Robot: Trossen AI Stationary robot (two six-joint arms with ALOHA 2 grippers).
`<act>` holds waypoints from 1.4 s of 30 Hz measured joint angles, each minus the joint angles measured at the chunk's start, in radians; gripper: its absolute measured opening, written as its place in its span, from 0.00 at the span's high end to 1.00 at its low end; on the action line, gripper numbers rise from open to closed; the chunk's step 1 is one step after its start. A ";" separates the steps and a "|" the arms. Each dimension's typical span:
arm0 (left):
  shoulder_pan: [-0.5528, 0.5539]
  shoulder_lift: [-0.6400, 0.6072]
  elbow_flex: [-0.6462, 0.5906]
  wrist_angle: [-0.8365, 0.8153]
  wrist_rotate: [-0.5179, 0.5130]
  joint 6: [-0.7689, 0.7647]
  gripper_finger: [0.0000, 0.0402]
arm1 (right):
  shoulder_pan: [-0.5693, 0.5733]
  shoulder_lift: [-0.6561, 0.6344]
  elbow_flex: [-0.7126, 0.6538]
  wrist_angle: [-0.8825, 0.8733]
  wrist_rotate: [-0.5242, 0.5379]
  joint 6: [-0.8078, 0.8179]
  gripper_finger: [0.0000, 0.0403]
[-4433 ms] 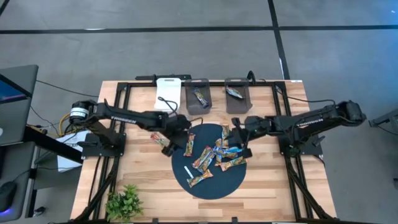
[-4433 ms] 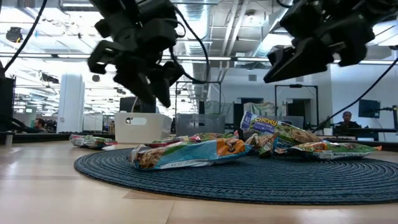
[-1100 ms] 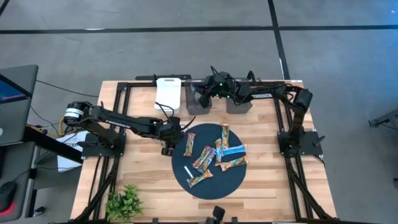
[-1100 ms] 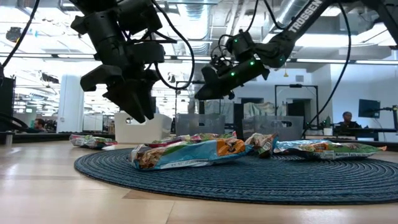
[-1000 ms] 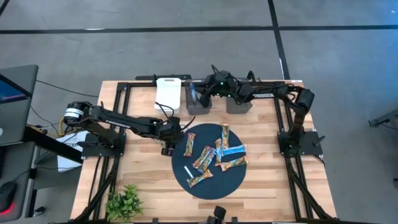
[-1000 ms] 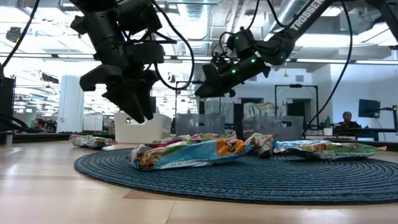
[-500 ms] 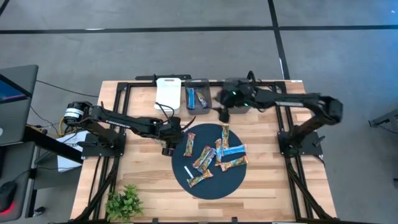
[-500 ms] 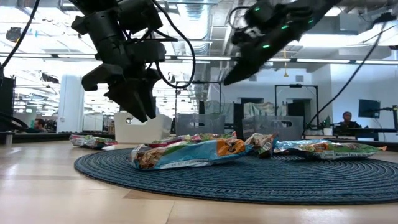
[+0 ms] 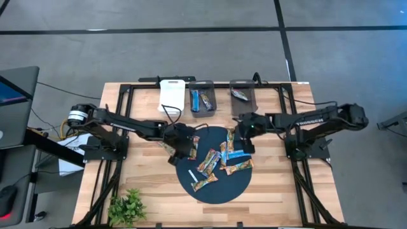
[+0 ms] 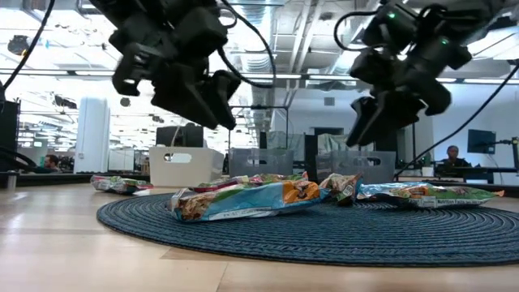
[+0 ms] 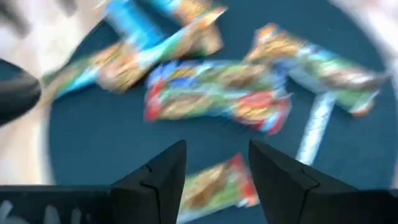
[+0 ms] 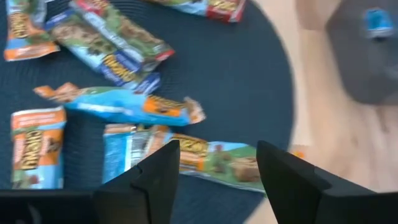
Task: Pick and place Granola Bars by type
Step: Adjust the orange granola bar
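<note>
Both empty, fingers apart, the right hand should settle squarely over one foil-wrapped granola bar on the round dark woven mat, clear of the left hand.

Wood table, round dark mat, two grey bins, white box, prob. fake plant

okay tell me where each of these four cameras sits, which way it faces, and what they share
High: overhead, straight down; both arms, mat, bins.
Low: table height, level across mat; both grippers hang above bars.
Left wrist: on left arm, looking down past its open jaws at bars.
Right wrist: on right arm, past its open jaws at bars.
Shared: all four see the bars on the mat.
</note>
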 joint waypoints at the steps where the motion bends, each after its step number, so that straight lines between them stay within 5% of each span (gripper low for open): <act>1: 0.000 0.014 0.000 0.018 0.040 0.025 0.58 | 0.012 0.000 -0.011 0.019 0.000 0.003 0.51; 10: 0.006 0.062 0.000 0.036 -0.131 0.134 0.58 | 0.056 0.019 -0.043 0.127 0.003 0.005 0.57; 33: 0.008 0.062 0.000 -0.041 -0.211 0.056 0.58 | 0.130 0.359 0.083 0.212 0.027 -0.115 0.68; 42: 0.008 0.062 0.000 0.013 -0.221 0.073 0.58 | 0.137 0.343 0.167 0.238 0.070 -0.225 0.68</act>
